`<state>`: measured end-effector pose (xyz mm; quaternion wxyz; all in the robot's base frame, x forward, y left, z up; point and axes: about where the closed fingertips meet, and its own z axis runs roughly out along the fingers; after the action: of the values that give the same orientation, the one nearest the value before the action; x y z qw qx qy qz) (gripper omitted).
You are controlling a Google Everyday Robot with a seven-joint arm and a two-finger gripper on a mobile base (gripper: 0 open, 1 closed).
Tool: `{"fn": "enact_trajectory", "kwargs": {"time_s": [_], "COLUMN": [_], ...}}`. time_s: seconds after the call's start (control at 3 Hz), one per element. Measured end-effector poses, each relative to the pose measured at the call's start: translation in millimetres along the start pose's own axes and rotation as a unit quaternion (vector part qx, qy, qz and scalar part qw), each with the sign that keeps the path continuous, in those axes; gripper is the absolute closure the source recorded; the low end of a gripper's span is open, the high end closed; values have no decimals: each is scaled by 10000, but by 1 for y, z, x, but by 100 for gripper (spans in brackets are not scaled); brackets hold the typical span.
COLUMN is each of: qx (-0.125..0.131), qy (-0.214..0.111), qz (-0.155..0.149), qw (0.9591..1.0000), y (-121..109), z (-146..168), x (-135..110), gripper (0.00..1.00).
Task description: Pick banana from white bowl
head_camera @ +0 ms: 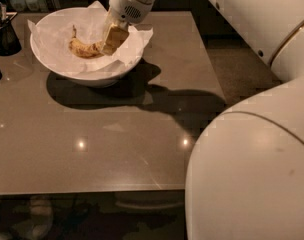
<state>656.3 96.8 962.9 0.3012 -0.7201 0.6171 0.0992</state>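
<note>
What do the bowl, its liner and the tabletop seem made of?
White bowl: smooth, matte, perhaps ceramic or plastic. Liner: thin paper, creased, corners past the rim. Table: polished grey-brown stone or laminate, reflecting light spots. Gripper sits in the bowl at one end of the banana.

Smooth white robot arm (252, 19)
Bulky rounded shells, thin gold seams, small dark holes; a vented wrist (129, 6) carries the tan end effector (113, 38) at far left.

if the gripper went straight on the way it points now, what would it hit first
The gripper, low inside the white bowl and pointing down-left, already holds the right end of the banana and would probably meet the paper liner first. Depth is unclear.
</note>
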Motion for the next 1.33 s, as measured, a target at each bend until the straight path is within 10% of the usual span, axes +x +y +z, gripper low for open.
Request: {"fn": "enact_trajectory", "kwargs": {"time_s": [1.33], "qx": [302], "qy": [-36], "qz": [455], "qw": [9985], "y": [81], "z": [-55], "x": [-54], "gripper": [100]}}
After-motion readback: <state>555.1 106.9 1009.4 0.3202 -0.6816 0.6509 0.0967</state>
